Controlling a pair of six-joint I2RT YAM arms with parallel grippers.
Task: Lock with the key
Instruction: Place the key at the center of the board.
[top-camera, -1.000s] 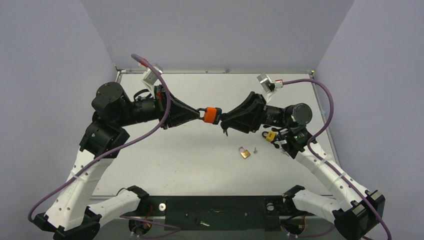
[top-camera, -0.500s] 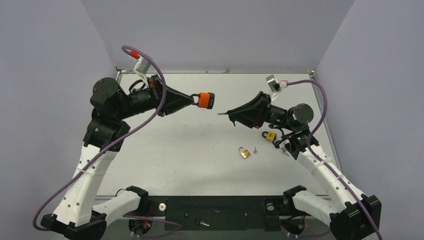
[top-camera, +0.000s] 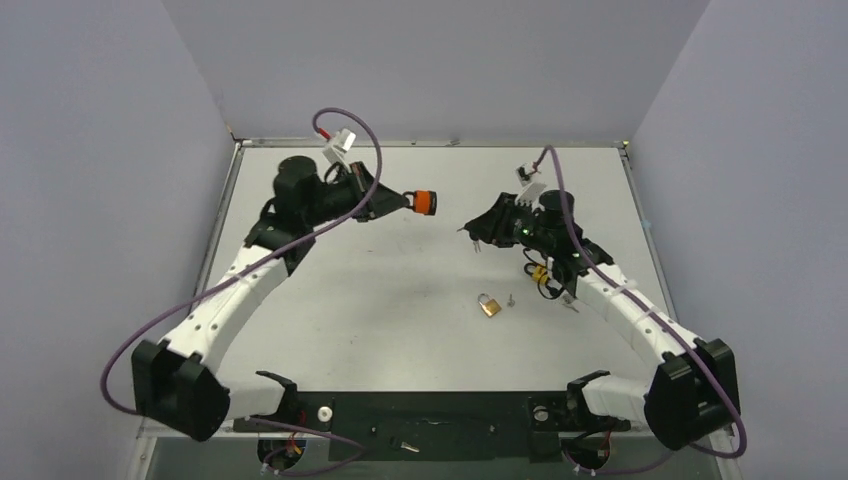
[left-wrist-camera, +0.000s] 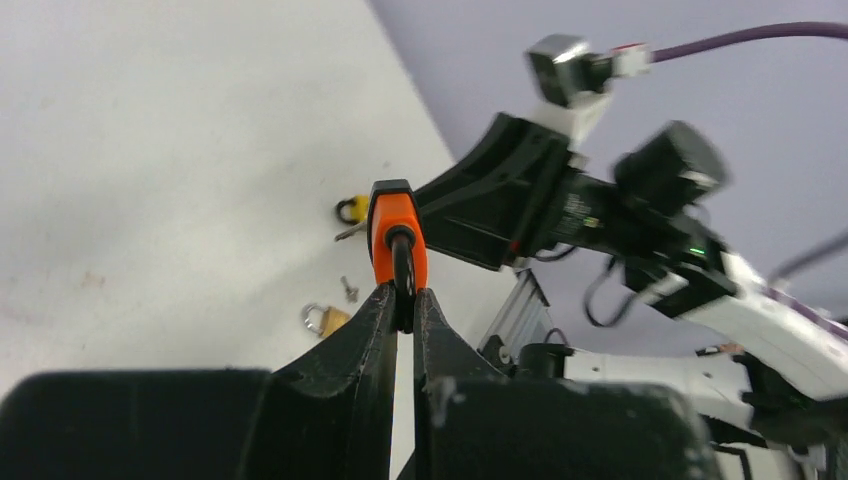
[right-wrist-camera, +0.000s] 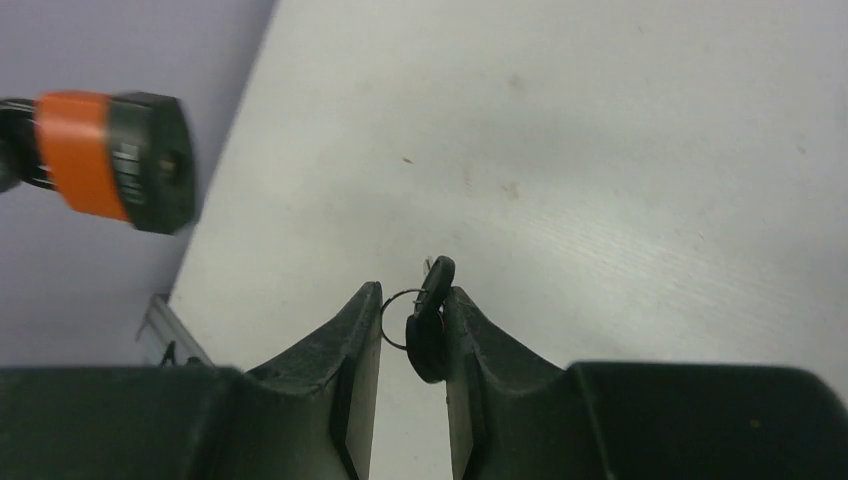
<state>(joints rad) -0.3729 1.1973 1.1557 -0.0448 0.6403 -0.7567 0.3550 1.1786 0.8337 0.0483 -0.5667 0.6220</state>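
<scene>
As my arms are drawing apart, left tool (left-wrist-camera: 403, 300) clenching the padlock (left-wrist-camera: 397, 225), right tool (right-wrist-camera: 412, 302) grasping the key (right-wrist-camera: 428, 335), I'm probably losing alignment

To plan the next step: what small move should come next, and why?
Probably the left claw should lower the lock toward the table. The key, in the right claw, was at the lock a second ago and is now clear of it, so the turn seems done.

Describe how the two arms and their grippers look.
The left arm and right arm have white links with black joints and wrists. The left gripper and right gripper each have two black tapered fingers. A purple cable runs along each arm.
</scene>
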